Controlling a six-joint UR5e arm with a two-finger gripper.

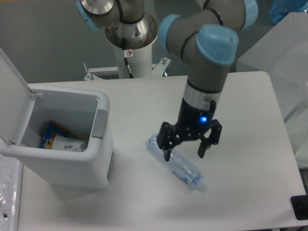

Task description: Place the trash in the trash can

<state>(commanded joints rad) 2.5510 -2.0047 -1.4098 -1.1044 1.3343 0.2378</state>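
The crushed clear plastic bottle (177,166) lies on the white table, pointing from upper left to lower right, with its cap end at the lower right. My gripper (185,152) is open and hovers well above the bottle's upper half. One finger appears at the bottle's left side and the other is off to its right. The white trash can (72,168) stands at the left with its lid flipped open and the grey latch tab (99,123) on its rim. A white crumpled tissue (68,144) lies inside it.
A blue-yellow-red printed packet (51,134) lies in the can beside the tissue. The arm's white base column (134,57) stands at the table's back edge. A dark object (301,207) sits at the table's front right corner.
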